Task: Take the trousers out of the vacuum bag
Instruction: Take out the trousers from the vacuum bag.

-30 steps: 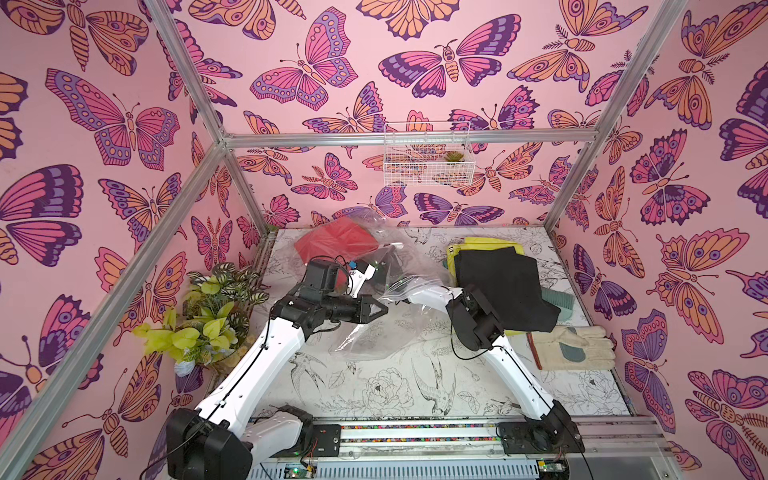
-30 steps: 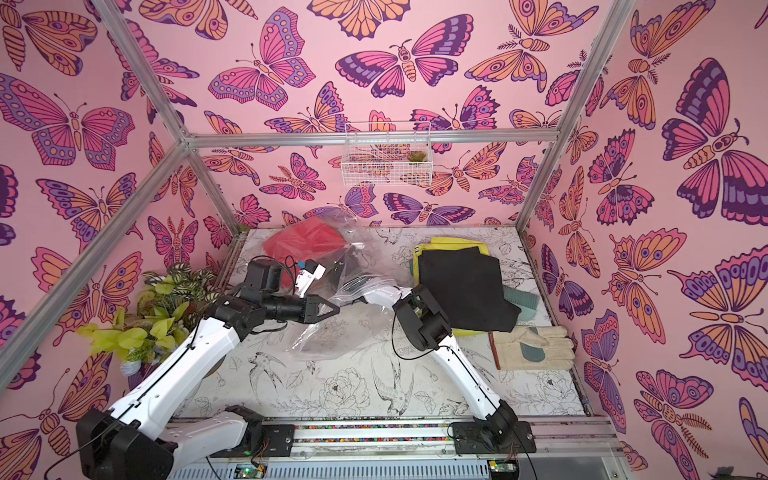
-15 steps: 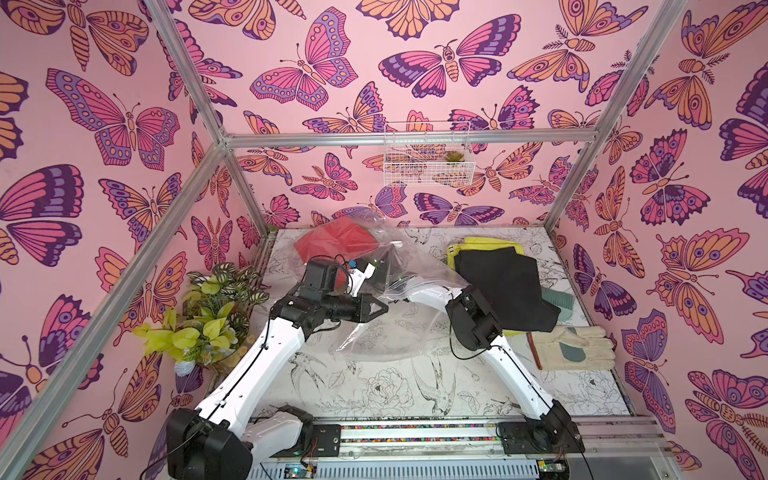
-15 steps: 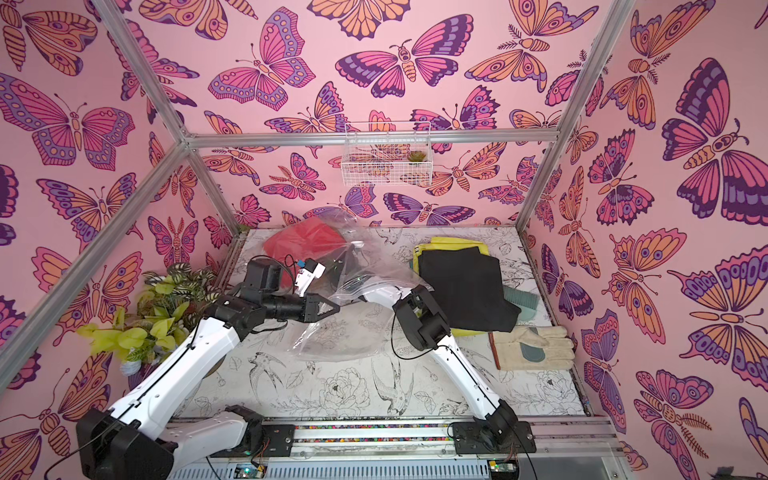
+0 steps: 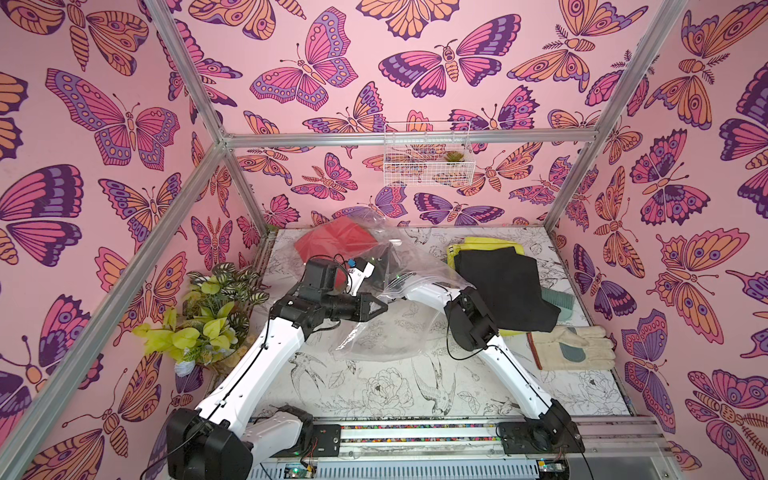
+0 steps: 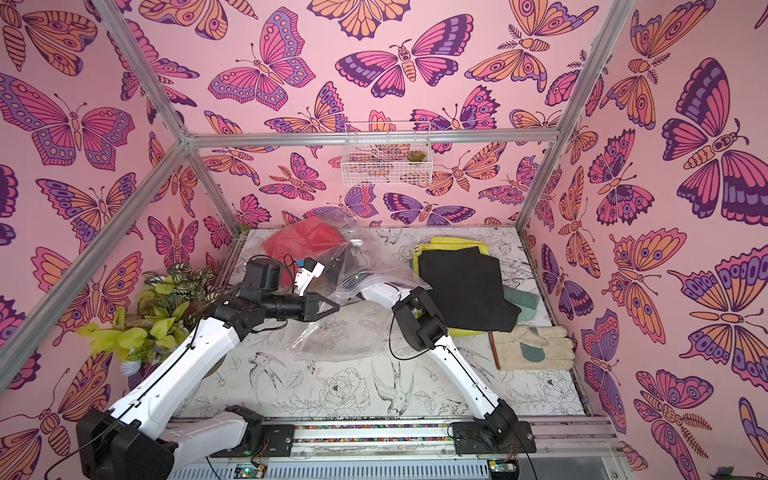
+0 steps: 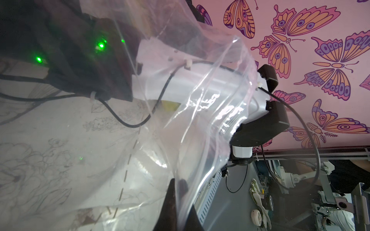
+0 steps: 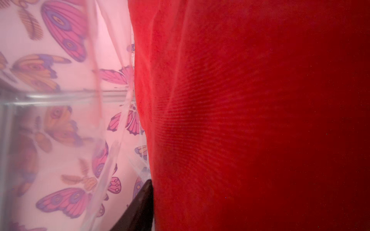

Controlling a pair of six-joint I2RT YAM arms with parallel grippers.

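The vacuum bag (image 5: 386, 336) (image 6: 332, 336) is a crinkly clear sack lying mid-table. My left gripper (image 5: 384, 308) (image 7: 178, 186) is shut on its mouth edge and holds it up. My right forearm (image 5: 428, 291) reaches inside the bag. Red trousers (image 5: 332, 241) (image 6: 299, 241) lie at the bag's far end. They fill the right wrist view (image 8: 260, 120) against my right gripper (image 8: 181, 186). One of its fingers (image 8: 143, 202) shows beside the cloth and the other is hidden behind it. Black trousers (image 5: 503, 291) lie on yellow ones (image 5: 490, 245) at the right, with a teal edge (image 5: 559, 299).
A pale work glove (image 5: 569, 347) lies at the right front, beside the trousers pile. A leafy plant (image 5: 208, 316) stands at the left edge. A white wire basket (image 5: 428, 160) hangs on the back wall. Metal frame posts stand at the corners.
My right arm has barely moved inside the bag, and the film has ridden up over its forearm. The left arm has held still.
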